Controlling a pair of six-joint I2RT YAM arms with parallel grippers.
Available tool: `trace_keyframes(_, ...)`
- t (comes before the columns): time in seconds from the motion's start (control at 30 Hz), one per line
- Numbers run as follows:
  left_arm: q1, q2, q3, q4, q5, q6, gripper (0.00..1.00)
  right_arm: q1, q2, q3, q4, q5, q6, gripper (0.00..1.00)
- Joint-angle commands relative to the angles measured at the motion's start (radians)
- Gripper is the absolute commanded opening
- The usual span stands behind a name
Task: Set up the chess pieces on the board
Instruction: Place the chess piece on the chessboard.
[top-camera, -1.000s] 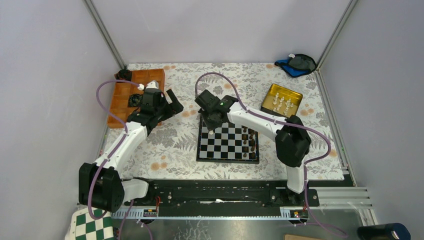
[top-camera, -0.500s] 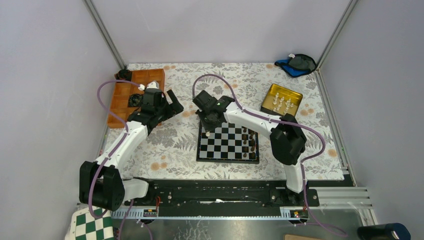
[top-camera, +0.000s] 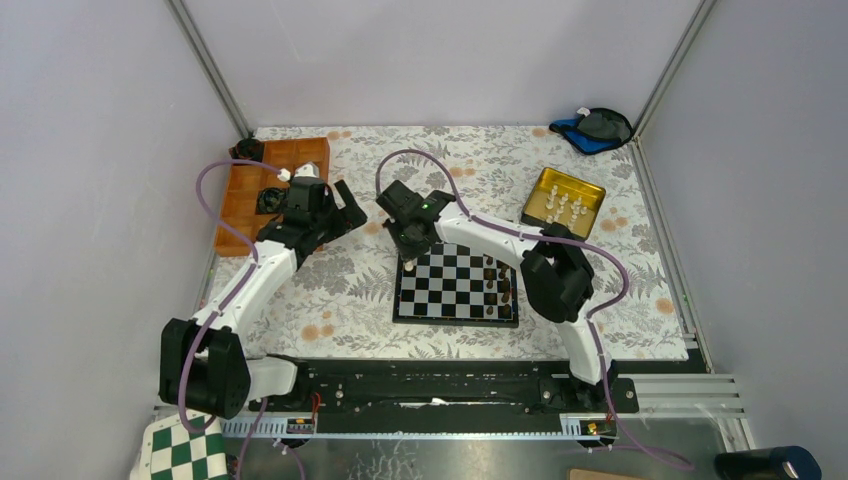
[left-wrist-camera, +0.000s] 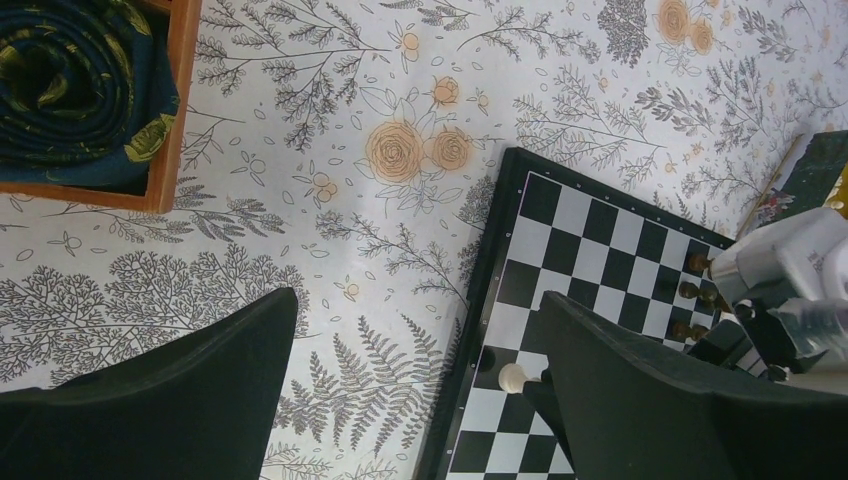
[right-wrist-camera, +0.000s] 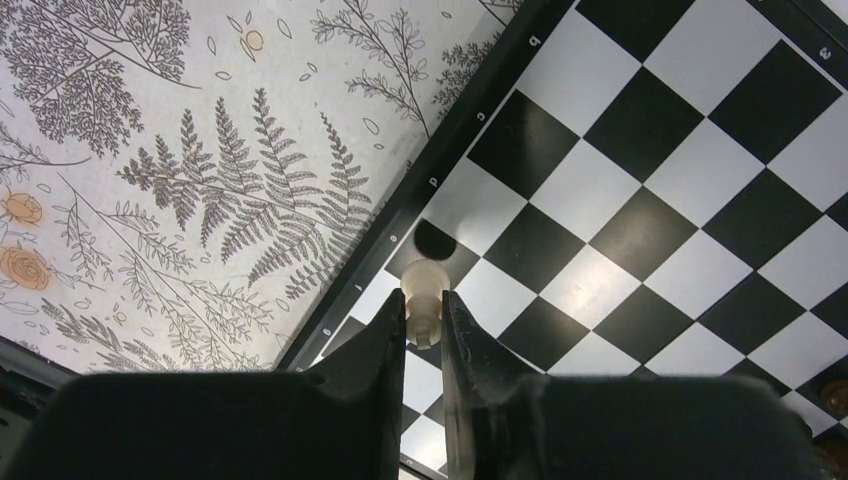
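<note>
1. Board (top-camera: 456, 312) with black and pale squares and a black frame lies flat on the floral surface (top-camera: 340, 300), between the two arms.
2. The right gripper (right-wrist-camera: 424, 318) is clenched on a cream chess piece (right-wrist-camera: 424, 285). Its two fingers pinch the narrow upper part, and the wider end faces the board.
3. That piece hangs over the board's left edge column, just inside the frame and near the far left corner. Whether it touches the square below cannot be told.
4. The left gripper (left-wrist-camera: 415, 300) is released, its jaws spread wide and grasping nothing, above the surface just left of the board.
5. Dark brown pieces (top-camera: 497, 280) stand along the board's right side.
6. More cream pieces (top-camera: 563, 207) sit in a yellow tin (top-camera: 592, 195) well to the board's right, and a wooden tray (top-camera: 300, 152) lies at the far left.
</note>
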Motion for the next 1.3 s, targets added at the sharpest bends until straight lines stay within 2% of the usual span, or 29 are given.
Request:
trace_keyframes(0.0, -0.002, 0.012, 0.028, 0.003, -0.015, 0.027, 0.99, -0.001, 0.019, 0.066, -0.008, -0.009, -0.016, 0.00)
trace_keyframes(0.57, 0.008, 0.045, 0.048, 0.004, 0.005, 0.061, 0.99, -0.034, 0.063, 0.122, -0.046, -0.002, -0.020, 0.00)
trace_keyframes(1.27, 0.008, 0.063, 0.054, 0.002, 0.007, 0.065, 0.99, -0.038, 0.067, 0.093, -0.045, -0.047, -0.009, 0.00)
